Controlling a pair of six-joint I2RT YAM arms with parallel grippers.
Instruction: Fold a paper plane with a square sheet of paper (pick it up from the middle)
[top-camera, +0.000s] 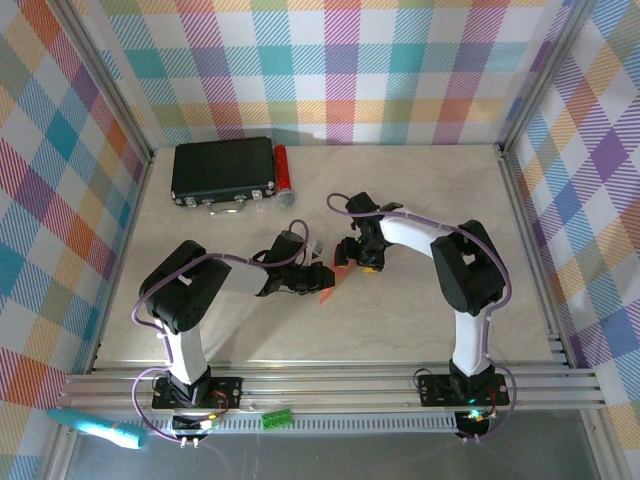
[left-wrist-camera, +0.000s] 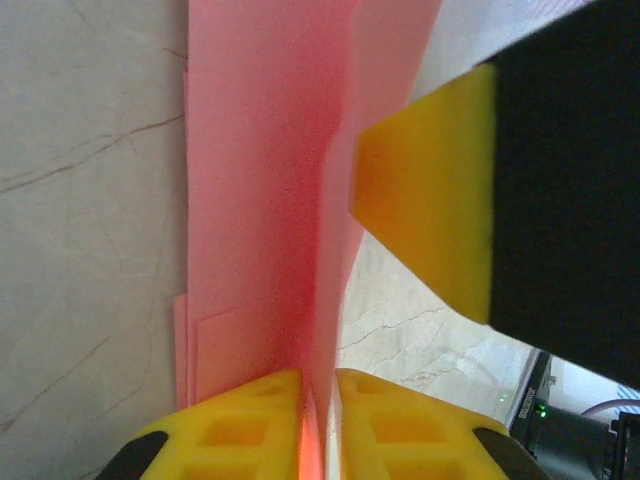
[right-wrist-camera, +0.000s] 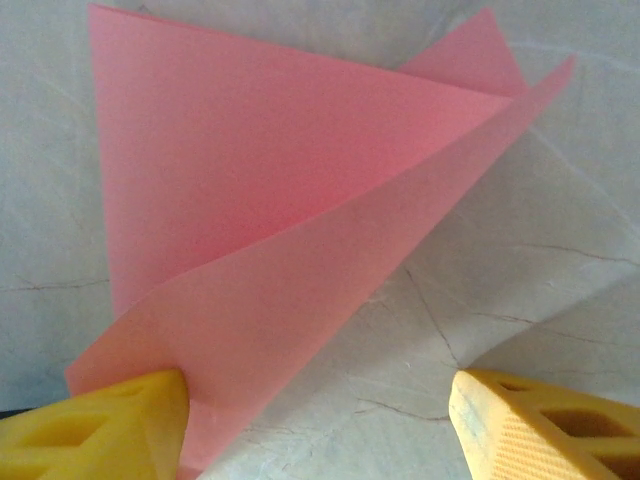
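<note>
The pink-red paper plane (top-camera: 329, 287) lies mid-table between both arms, a folded triangle with a centre crease and layered flaps. In the left wrist view its upright crease (left-wrist-camera: 260, 180) runs down into my left gripper (left-wrist-camera: 318, 425), whose yellow fingers (left-wrist-camera: 240, 430) stand almost together with the paper loose between them. My right gripper (right-wrist-camera: 320, 420) is open over the plane (right-wrist-camera: 280, 200). Its left finger (right-wrist-camera: 100, 430) touches the raised wing's edge; its right finger (right-wrist-camera: 540, 425) hovers over bare table. A right finger (left-wrist-camera: 430, 200) also looms beside the crease.
A black box (top-camera: 222, 170) and a small red cylinder (top-camera: 282, 170) sit at the back left of the marble table (top-camera: 450, 200). Checked walls and metal rails enclose the table. A teal tool (top-camera: 95, 428) lies outside the near left corner.
</note>
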